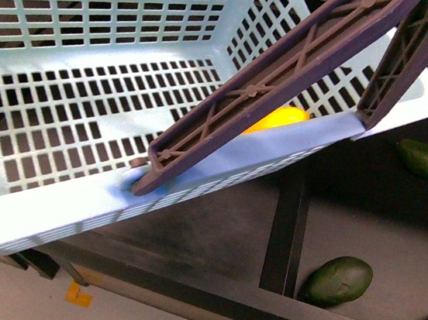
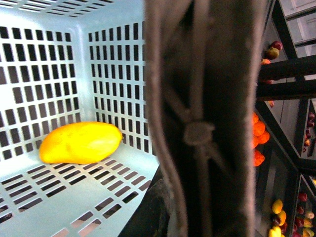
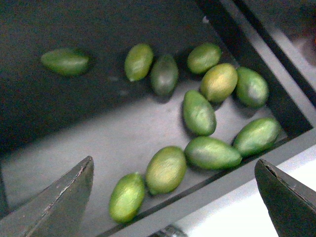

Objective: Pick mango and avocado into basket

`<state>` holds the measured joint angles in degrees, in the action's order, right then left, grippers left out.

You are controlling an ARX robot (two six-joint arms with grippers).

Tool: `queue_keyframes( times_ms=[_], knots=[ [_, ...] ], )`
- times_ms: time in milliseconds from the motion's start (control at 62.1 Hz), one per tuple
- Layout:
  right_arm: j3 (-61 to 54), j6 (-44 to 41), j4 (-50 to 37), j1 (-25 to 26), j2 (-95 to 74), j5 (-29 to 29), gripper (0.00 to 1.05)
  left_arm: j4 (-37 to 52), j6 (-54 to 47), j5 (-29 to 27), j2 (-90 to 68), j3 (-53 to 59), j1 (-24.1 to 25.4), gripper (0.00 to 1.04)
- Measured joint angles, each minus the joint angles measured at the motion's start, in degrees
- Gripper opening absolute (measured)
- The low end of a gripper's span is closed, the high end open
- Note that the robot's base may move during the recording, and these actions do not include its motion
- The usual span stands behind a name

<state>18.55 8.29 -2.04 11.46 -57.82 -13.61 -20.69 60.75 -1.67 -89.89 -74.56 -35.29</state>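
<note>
The avocado (image 3: 166,169) nearest the right gripper (image 3: 174,164) is lying on its side in a dark bin (image 3: 74,133), close to the front wall, and it is touching another fruit at one end. More avocados (image 3: 199,111) are lying around it, some touching each other and one well apart in the far corner. I am judging this fruit to be fairly heavy for its size and firm, but its skin is looking smooth and rounded, so it may be slipping or rolling if it is pinched near an end. Taking it across the thick middle, with the fingers (image 3: 59,202) on its two long sides, is looking safest, and not too hard, because ripe flesh is bruising easily. The right gripper is hanging above it with the jaws spread wide and holding nothing. The mango (image 2: 80,142) is already lying on the floor of the basket (image 1: 51,210), near a corner. The handle (image 1: 286,83) is filling the left wrist view, and I cannot tell how the left gripper's jaws are standing.
</note>
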Motion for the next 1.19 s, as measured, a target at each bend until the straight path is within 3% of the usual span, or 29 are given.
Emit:
queue_keyframes(
  times_ms=[97,193,306,403,757,1192],
  knots=[
    [1.86,-7.69,-6.97,7.13,-7.08,5.46,0.96,0.0,-0.07,0.0,-0.02,0.0,0.04,0.04],
    [6.47,-20.5,-13.73,13.57,-19.26,12.76,0.96,0.0,-0.04,0.11,0.0,0.0,0.04,0.04],
    [13.77,-35.39,-19.89,15.74,-34.64,14.67,0.96,0.0,0.07,0.48,-0.02,0.0,0.04,0.04],
    [18.03,-40.65,-21.77,15.63,-42.32,16.59,0.96,0.0,0.13,0.55,0.0,0.0,0.04,0.04],
    [34.53,-44.09,-20.72,12.02,-63.84,22.53,0.96,0.0,0.0,0.17,0.0,0.0,0.04,0.04],
    [49.33,-41.57,-16.55,10.32,-78.12,22.23,0.96,0.0,0.11,0.22,0.0,0.0,0.04,0.04]
  ],
)
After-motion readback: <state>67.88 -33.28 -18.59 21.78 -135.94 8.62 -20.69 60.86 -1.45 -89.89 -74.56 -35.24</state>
